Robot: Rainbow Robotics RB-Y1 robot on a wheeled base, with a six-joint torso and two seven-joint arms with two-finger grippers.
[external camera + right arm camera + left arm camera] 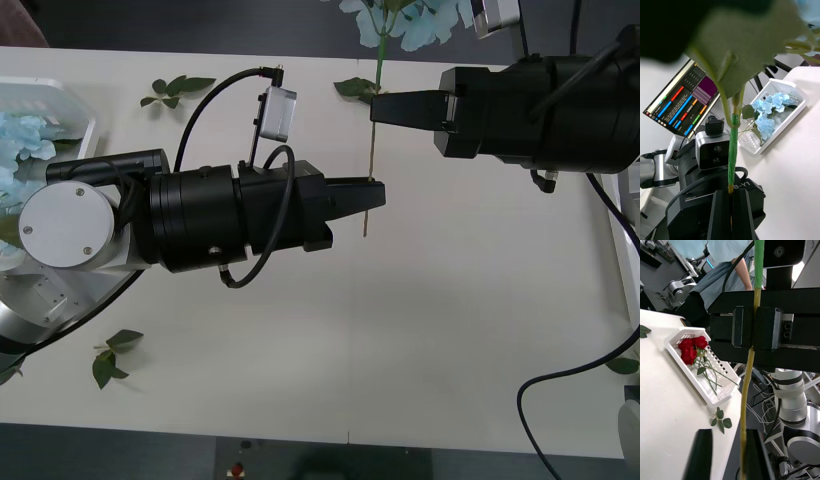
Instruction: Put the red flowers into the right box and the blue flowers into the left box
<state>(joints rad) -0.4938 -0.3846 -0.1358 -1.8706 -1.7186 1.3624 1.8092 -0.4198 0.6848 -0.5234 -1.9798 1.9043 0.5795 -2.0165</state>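
A blue flower (pixel 400 18) hangs over the table's far edge, its long stem (pixel 371 150) running toward me. My right gripper (pixel 378 105) is shut on the upper stem, seen in the right wrist view as the right gripper (pixel 730 210) clamped on the stem (pixel 732 150). My left gripper (pixel 374 190) is open around the lower stem (pixel 744 420), which rests against one finger (pixel 756 453). More blue flowers (pixel 767 112) lie in the left box (pixel 799 92), at the table's left (pixel 70 105). Red flowers (pixel 691 347) lie in the right box (pixel 673 338).
Loose green leaf sprigs lie at the far left (pixel 175 88), near left (pixel 112 358) and near right (pixel 622 365) of the table. The right box's rim (pixel 622 235) shows at the right edge. A monitor (pixel 681 101) stands behind the robot.
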